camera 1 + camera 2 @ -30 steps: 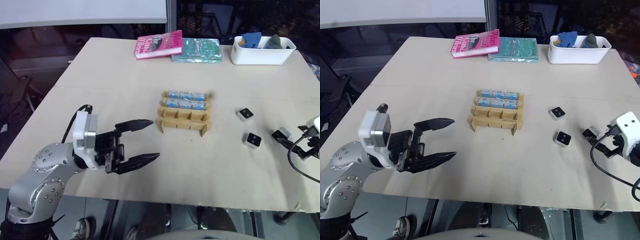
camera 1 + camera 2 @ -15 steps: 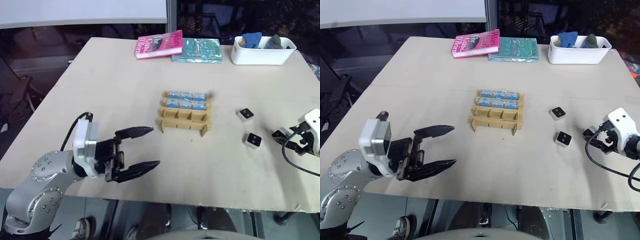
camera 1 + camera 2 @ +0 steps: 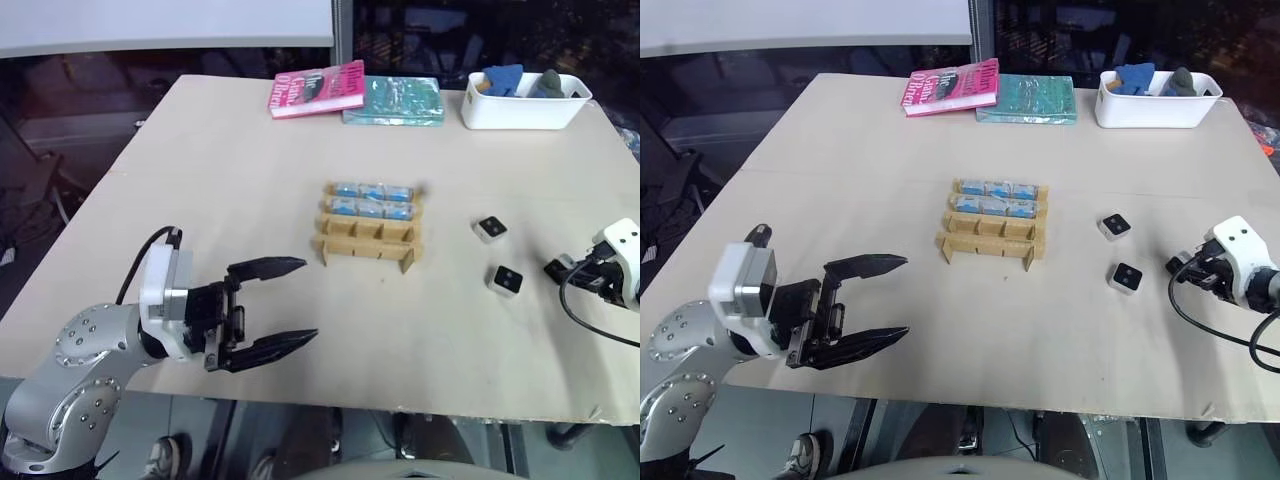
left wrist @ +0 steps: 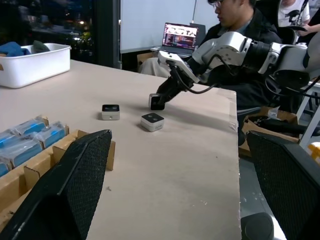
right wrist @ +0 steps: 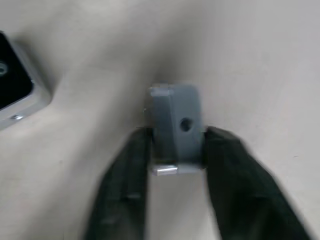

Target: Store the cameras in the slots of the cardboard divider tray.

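- The right pincer point(image 5: 176, 150) had just clamped shut on a camera point(image 5: 176, 127) at the counter's right edge; a second earlier its fingers stood apart around it. From the wrist, the two black fingers point(image 5: 131, 170) pressed the bluish-grey cube from both sides, and it sat on the counter point(image 3: 230, 170).
- That grip looked like the start of the next carry: judging by this, the lift and the trip to the tray were yet to come.
- Just beside the held one, two more cameras lay loose with their black lens faces up, the nearer point(image 3: 505, 280) and the farther point(image 3: 490, 229).
- Toward the middle stood the cardboard divider tray point(image 3: 368, 240), well apart from the right pincer. Its two back rows held bluish pieces; the front row of three slots looked empty, so that was likely where this one belonged.
- The left pincer point(image 3: 290, 302) hung wide open near the front left edge, holding nothing, as it had a second before.
- At the far edge lay a pink book point(image 3: 316, 88), a teal book point(image 3: 395, 100) and a white bin point(image 3: 525, 105).
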Robot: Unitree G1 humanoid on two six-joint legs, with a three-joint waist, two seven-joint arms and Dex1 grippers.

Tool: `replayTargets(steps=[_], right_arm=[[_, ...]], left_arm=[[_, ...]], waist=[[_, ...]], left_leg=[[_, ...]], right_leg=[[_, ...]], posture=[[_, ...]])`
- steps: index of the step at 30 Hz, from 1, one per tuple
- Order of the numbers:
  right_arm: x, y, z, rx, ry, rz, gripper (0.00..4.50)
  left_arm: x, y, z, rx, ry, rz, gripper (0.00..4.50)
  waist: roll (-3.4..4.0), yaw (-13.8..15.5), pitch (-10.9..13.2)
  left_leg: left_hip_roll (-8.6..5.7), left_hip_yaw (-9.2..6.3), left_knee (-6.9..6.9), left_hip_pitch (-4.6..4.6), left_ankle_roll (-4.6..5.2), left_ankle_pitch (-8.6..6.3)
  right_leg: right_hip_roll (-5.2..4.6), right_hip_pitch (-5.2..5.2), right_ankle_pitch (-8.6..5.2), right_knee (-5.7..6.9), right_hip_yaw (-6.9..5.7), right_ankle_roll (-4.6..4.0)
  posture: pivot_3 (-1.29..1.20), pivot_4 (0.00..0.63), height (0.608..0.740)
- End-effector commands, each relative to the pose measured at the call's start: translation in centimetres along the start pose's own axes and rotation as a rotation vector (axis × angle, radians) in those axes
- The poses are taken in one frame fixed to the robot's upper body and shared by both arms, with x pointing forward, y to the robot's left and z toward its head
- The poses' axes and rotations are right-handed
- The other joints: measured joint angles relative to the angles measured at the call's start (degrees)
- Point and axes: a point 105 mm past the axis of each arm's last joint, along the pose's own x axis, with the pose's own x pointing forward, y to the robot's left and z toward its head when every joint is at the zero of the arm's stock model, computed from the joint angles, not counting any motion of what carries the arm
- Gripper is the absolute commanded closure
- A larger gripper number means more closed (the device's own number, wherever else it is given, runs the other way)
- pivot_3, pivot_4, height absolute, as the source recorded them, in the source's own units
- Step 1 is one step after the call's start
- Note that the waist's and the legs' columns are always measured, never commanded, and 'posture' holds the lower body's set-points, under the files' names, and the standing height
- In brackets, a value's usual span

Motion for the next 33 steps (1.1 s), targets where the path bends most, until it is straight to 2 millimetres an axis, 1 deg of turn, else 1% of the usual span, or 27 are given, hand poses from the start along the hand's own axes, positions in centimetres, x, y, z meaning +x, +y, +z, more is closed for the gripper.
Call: replayTargets(steps=[1,4,6,7,8,9,11,12,14,17,20,23,26,29,33], right_arm=[[-0.5,-0.6,0.8,-0.034,-0.011,-0.025,3.8],[-0.9,-0.1,2.3,-0.067,-0.055,-0.005,3.8],[-1.2,0.8,3.7,-0.106,-0.104,0.03,3.8],[-1.3,1.7,5.1,-0.119,-0.154,0.068,3.8],[-1.4,2.9,6.6,-0.138,-0.208,0.112,3.8],[-1.5,4.6,8.3,-0.165,-0.267,0.172,3.8],[-1.4,8.6,11.7,-0.236,-0.382,0.3,3.8],[-1.2,10.2,13.1,-0.263,-0.426,0.343,3.8],[-0.7,12.6,15.1,-0.31,-0.487,0.394,3.8],[0.6,16.5,18.2,-0.362,-0.585,0.489,3.8],[1.9,20.0,20.5,-0.424,-0.662,0.575,3.8],[3.0,22.5,22.4,-0.469,-0.708,0.635,3.8],[4.2,24.3,23.6,-0.506,-0.724,0.683,3.8],[5.5,25.1,23.6,-0.558,-0.706,0.718,3.8],[7.3,25.5,22.7,-0.64,-0.643,0.76,3.8]], left_arm=[[0.2,-0.3,0.4,0.037,0.003,-0.011,0.0],[0.2,-0.4,0.3,0.035,-0.001,-0.014,0.0],[0.2,-0.5,0.3,0.033,-0.002,-0.015,0.0],[0.2,-0.4,0.2,0.03,-0.003,-0.013,0.0],[0.1,-0.5,0.1,0.027,-0.002,-0.012,0.0],[0.1,-0.4,0.0,0.024,0.0,-0.005,0.0],[-0.2,-0.2,-0.1,0.018,-0.006,0.03,0.0],[-0.4,0.0,-0.2,0.018,-0.012,0.057,0.0],[-0.6,0.4,0.0,0.039,-0.035,0.116,0.0],[-1.4,1.4,0.7,0.033,-0.115,0.277,0.0],[-3.4,2.0,0.3,-0.006,-0.132,0.46,0.0],[-5.5,1.9,-0.3,-0.019,-0.107,0.574,0.0],[-6.6,1.5,-0.4,-0.015,-0.091,0.635,0.0],[-7.0,0.8,-0.4,-0.004,-0.067,0.649,0.0],[-7.0,-1.0,-0.5,-0.012,-0.035,0.646,0.0]], waist=[[0.0,0.0,0.0],[0.0,0.0,0.0],[0.03,-0.1,0.0],[0.03,-0.1,0.0],[0.04,-0.2,0.0],[0.1,-0.5,0.1],[0.13,-1.4,0.1],[0.12,-1.6,0.1],[0.08,-1.6,0.1],[-0.01,-1.3,0.1],[-0.07,-1.4,0.1],[-0.11,-1.4,0.1],[-0.11,-1.4,0.1],[-0.13,-1.5,0.1],[-0.2,-1.6,0.1]], left_leg=[[0.0,0.01,0.0,0.0,0.0,0.0],[0.0,0.0,0.01,0.0,0.0,0.0],[0.0,0.0,0.0,0.0,0.0,0.0],[0.01,0.01,0.0,0.0,0.0,0.0],[0.02,0.0,0.0,0.0,0.0,0.0],[0.03,0.01,0.0,0.0,-0.01,0.0],[0.05,0.04,0.0,0.01,-0.01,0.0],[0.09,0.03,0.0,0.02,-0.02,0.01],[0.13,-0.02,-0.01,0.02,-0.03,0.0],[0.08,-0.07,0.01,-0.04,-0.03,0.0],[0.06,-0.08,0.04,-0.09,-0.02,0.0],[0.05,-0.11,0.03,-0.13,-0.02,0.0],[0.06,-0.09,0.03,-0.1,-0.03,0.0],[0.05,-0.09,0.02,-0.09,-0.03,0.0],[0.01,-0.05,0.02,-0.1,-0.02,-0.01]], right_leg=[[0.0,0.0,0.0,0.0,0.0,0.0],[0.0,0.0,0.0,0.0,0.0,0.0],[-0.01,-0.01,0.0,0.01,0.01,0.0],[0.0,-0.02,0.0,0.02,0.01,0.0],[0.0,-0.02,0.0,0.02,0.02,0.0],[0.01,-0.03,0.0,0.03,0.01,0.0],[0.0,-0.07,0.0,0.07,0.03,0.01],[-0.06,-0.07,0.01,0.07,0.05,0.01],[-0.1,-0.06,0.01,0.06,0.05,0.0],[-0.14,-0.06,0.01,0.04,0.0,0.0],[-0.23,-0.09,0.01,0.04,0.0,0.0],[-0.24,-0.1,0.01,0.0,-0.09,-0.01],[-0.22,-0.11,0.01,0.02,-0.16,-0.02],[-0.21,-0.1,0.01,0.04,-0.24,-0.02],[-0.25,-0.1,0.01,-0.01,-0.29,-0.02]], posture=[[0.0,0.15,0.74],[0.0,0.15,0.74],[0.0,0.15,0.74],[0.0,0.15,0.74],[0.0,0.15,0.74],[0.0,0.15,0.74],[0.0,0.15,0.74],[0.0,0.15,0.74],[0.0,0.15,0.74],[0.0,0.15,0.74],[0.0,0.15,0.74],[0.0,0.15,0.74],[0.0,0.15,0.74],[0.0,0.15,0.74],[0.0,0.15,0.74]])
